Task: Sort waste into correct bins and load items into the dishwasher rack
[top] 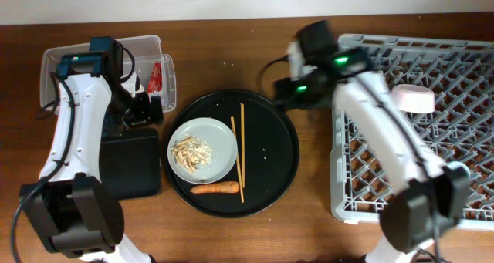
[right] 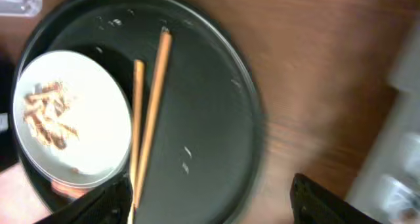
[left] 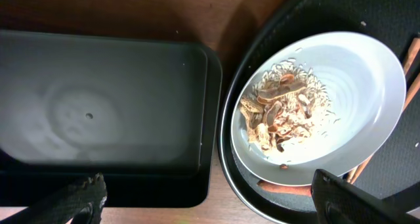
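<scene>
The grey-green plate [top: 220, 139] holds beige food scraps [top: 191, 151] on the round black tray [top: 270, 151]. The wooden chopsticks [top: 241, 151] lie right of the plate and the orange carrot [top: 216, 189] lies in front of it. The red wrapper [top: 156, 78] is in the clear tub [top: 100, 51]. The white bowl [top: 413, 99] sits in the dishwasher rack [top: 463, 85]. My left gripper [top: 147, 109] [left: 210, 207] is open and empty, over the gap between the black rectangular tray [left: 105, 99] and the plate [left: 354, 86]. My right gripper [top: 279, 92] [right: 210, 204] is open and empty over the round tray's right part. No tissue shows.
The black rectangular tray [top: 127, 170] lies empty at the front left, below the clear tub. The rack fills the right side, and its blurred edge shows in the right wrist view [right: 407, 106]. Bare wood lies between the round tray and the rack.
</scene>
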